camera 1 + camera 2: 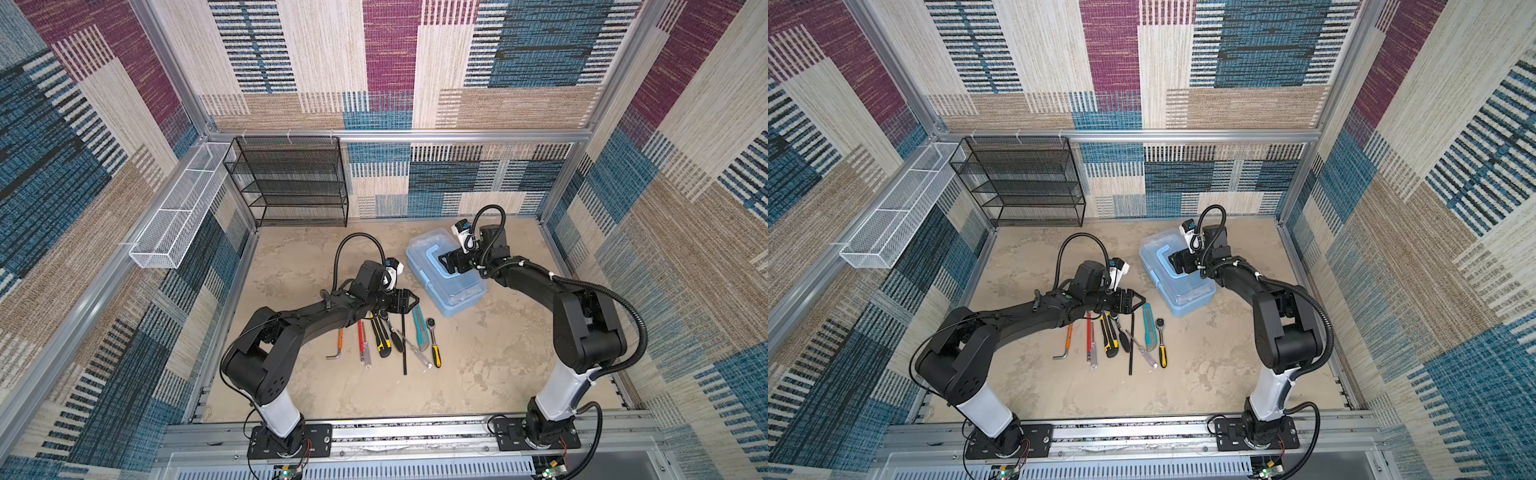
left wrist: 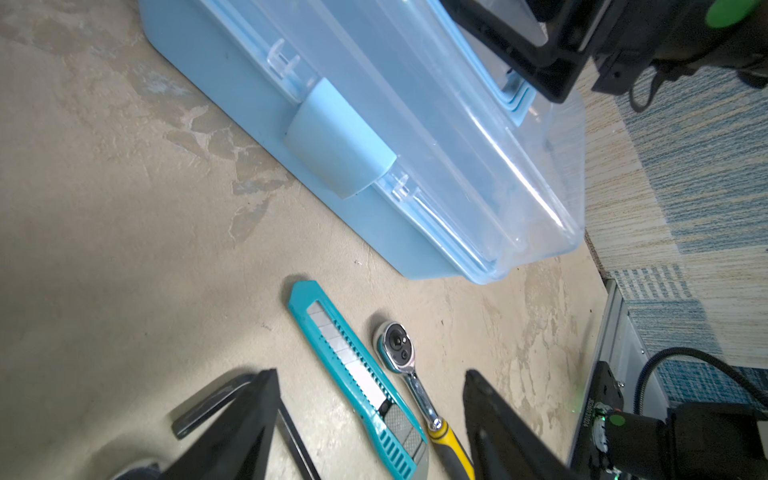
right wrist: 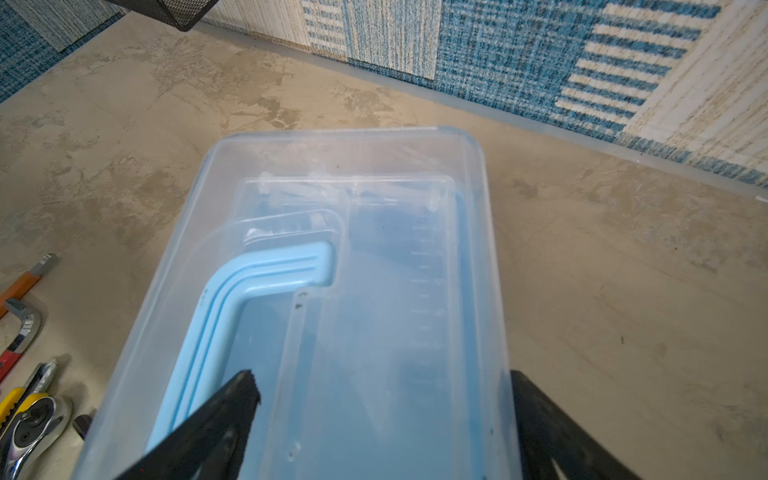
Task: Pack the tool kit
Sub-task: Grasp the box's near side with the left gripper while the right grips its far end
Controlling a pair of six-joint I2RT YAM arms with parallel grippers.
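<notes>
The case [image 1: 457, 295] lies toward the far right corner of the worktop [image 1: 498, 365], skewed to its edges, with the lid [image 3: 415, 270] down and the latch [image 2: 336, 145] folded over its rim. The tools [image 1: 383, 338] lie in a row at the middle of the worktop, all outside the case. I read the right gripper [image 1: 446, 262] as wide and empty: it hangs over the lid, one finger above the handle [image 3: 257, 282], the other past the lid's long edge. The left gripper [image 1: 411, 305] is wide and empty, low over the far ends of the tools, facing the latch side. Hazards, in my judgement: (1) nothing can be packed until the latch is released; a pull on the handle with the latch shut would lift the whole case, not the lid. (2) The case looks light; a push on the latch from the left could slide it toward the right edge unless the right gripper presses it down. (3) The knife [image 2: 357, 382] and ratchet [image 2: 399, 345] lie just beside each other, so a wide grasp could take both or scatter the row. (4) The clear lid makes its edges hard to judge. I can read no brand on the case or the tools; lettering on a dark plate [image 2: 590, 409] in the left wrist view is too small to read.
</notes>
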